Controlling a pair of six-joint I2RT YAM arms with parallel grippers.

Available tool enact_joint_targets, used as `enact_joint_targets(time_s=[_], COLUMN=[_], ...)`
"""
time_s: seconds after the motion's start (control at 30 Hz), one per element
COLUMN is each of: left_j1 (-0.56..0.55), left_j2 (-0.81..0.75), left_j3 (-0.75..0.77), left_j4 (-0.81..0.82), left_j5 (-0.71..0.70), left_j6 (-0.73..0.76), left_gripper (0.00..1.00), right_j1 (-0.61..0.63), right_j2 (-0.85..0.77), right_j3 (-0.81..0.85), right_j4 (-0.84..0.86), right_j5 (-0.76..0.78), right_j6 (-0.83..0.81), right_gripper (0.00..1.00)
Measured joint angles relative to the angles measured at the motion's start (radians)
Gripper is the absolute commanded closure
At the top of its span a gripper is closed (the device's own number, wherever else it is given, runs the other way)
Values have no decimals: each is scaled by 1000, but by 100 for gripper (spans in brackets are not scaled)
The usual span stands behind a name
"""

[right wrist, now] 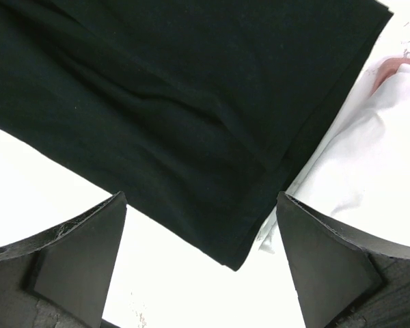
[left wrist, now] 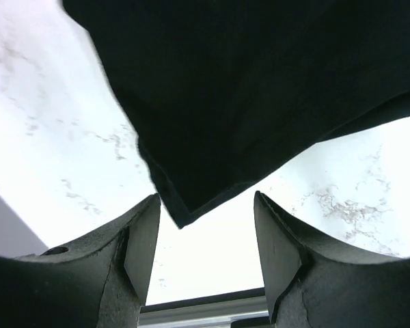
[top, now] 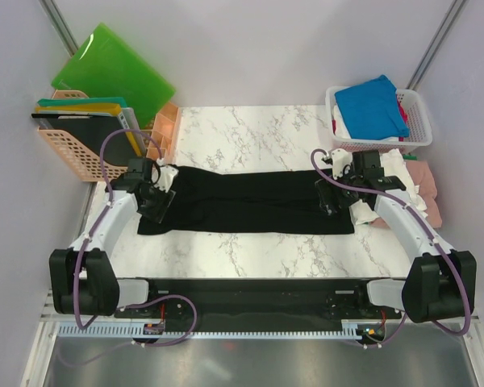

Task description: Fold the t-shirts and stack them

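Black shirt (top: pixel 242 201), likely soft, limp and light, lies as a long strip across the table's (top: pixel 250 125) middle. Left gripper (left wrist: pixel 206 198) stands half open, right gripper (right wrist: pixel 201 201) wide, both empty. Its end corners look best to pinch.

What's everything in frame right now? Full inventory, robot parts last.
black t-shirt: 1, black, folded into a long strip across the table's middle
blue t-shirt: 1, bright blue, on top of the pile in the white basket
pink cloth: count unclear, pink, folded at the table's right edge
white cloth: 1, white, beside the black t-shirt's right end
white basket: 1, white, far right
peach basket: 1, peach, far left, holding upright boards
green board: 1, bright green, leaning behind the peach basket
table: 1, white marble
left fingers: 2, black, open, either side of a black t-shirt corner
right fingers: 2, black, open, over the black t-shirt's right end
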Motion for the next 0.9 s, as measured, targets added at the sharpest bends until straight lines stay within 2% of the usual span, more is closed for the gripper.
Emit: enact_joint_targets(time_s=[0.2,0.37,0.63,0.9], left_j1=[0,0,0,0], left_j2=[-74,-99,76,271], left_j3=[110,120,104,103], left_j4=[-50,-73,-25,112], left_j5=[25,36,115,154], left_j6=[0,-1,0,2], left_gripper=[36,36,39,40], right_j1=[0,0,0,0], right_j2=[0,14,43,199], right_j3=[-17,-17,-19,52], right_j4=[3,11,24,3], right_j5=[0,-1,0,2], right_j6=[-6,-6,-3,8], right_gripper=[2,2,2,2])
